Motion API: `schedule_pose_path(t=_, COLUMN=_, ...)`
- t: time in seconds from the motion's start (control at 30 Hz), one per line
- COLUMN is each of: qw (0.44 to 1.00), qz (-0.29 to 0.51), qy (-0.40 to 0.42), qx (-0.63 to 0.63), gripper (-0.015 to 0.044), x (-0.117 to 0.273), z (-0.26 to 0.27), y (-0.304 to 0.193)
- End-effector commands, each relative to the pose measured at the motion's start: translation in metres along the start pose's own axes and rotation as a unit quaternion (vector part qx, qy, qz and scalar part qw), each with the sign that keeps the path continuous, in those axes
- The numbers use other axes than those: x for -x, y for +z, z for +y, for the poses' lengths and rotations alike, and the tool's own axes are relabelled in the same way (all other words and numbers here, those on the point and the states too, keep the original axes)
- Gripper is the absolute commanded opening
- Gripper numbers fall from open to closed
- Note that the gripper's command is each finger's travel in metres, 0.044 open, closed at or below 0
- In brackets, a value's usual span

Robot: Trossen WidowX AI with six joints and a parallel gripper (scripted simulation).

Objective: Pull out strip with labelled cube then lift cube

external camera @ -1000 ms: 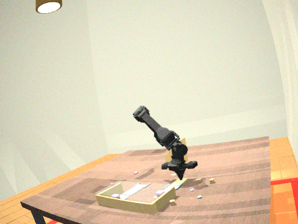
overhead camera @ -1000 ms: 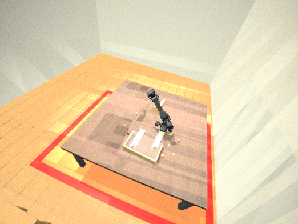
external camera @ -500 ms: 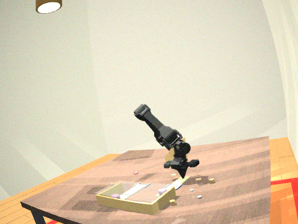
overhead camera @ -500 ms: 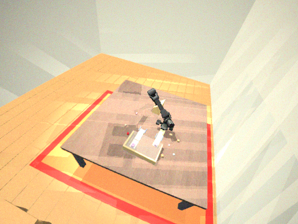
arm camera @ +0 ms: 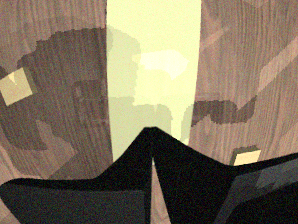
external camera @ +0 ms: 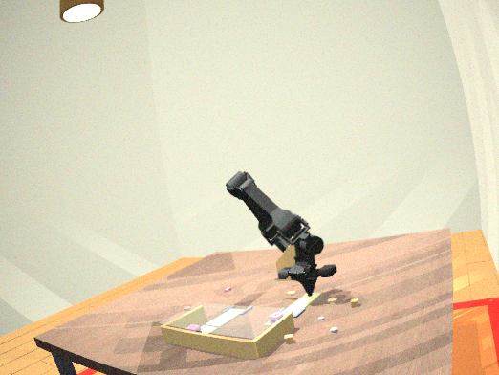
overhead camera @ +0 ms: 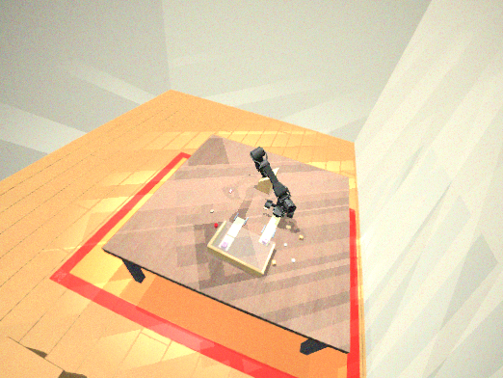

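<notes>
The right strip (overhead camera: 271, 229) (external camera: 303, 302) (arm camera: 155, 30) is pale, with a yellowish near end sticking out towards the arm. A purple cube (overhead camera: 265, 242) (external camera: 275, 317) sits at its far end, by the tray's right wall. The left strip (overhead camera: 236, 229) (external camera: 226, 318) shows a seam or gap near its far part; another purple cube (overhead camera: 225, 245) (external camera: 193, 328) is at its far end. No label is readable on either cube. My gripper (external camera: 310, 294) (arm camera: 150, 133) is shut and empty, fingertips together at the right strip's near end; contact cannot be told.
The tan-walled tray (overhead camera: 236, 261) (external camera: 210, 341) has a clear cover. Blue guides flank the strips. An upright tan board (overhead camera: 263, 186) (external camera: 285, 262) stands behind the gripper. Small blocks are scattered around, including a yellow one (overhead camera: 301, 237) (external camera: 355, 302) and a red one (overhead camera: 216, 225).
</notes>
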State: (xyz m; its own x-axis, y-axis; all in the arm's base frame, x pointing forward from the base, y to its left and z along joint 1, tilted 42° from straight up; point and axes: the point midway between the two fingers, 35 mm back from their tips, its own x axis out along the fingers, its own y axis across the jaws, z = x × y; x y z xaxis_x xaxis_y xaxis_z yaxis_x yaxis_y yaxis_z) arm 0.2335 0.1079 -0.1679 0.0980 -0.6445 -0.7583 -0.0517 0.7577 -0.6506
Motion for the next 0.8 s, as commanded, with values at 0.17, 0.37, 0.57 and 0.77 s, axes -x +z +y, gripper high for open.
schedule_pose_path(t=0.17, qw=1.000, qz=0.016, qy=-0.004, qx=0.003, gripper=0.0000, x=-0.006, z=-0.004, y=-0.023)
schedule_pose_path(t=0.37, qw=1.000, qz=0.016, qy=-0.004, qx=0.003, gripper=0.0000, x=-0.005, z=-0.004, y=-0.032)
schedule_pose_path(t=0.57, qw=1.000, qz=0.016, qy=-0.004, qx=0.003, gripper=0.0000, x=-0.005, z=-0.004, y=-0.039)
schedule_pose_path(t=0.77, qw=1.000, qz=0.016, qy=-0.004, qx=0.003, gripper=0.0000, x=-0.005, z=-0.004, y=-0.039)
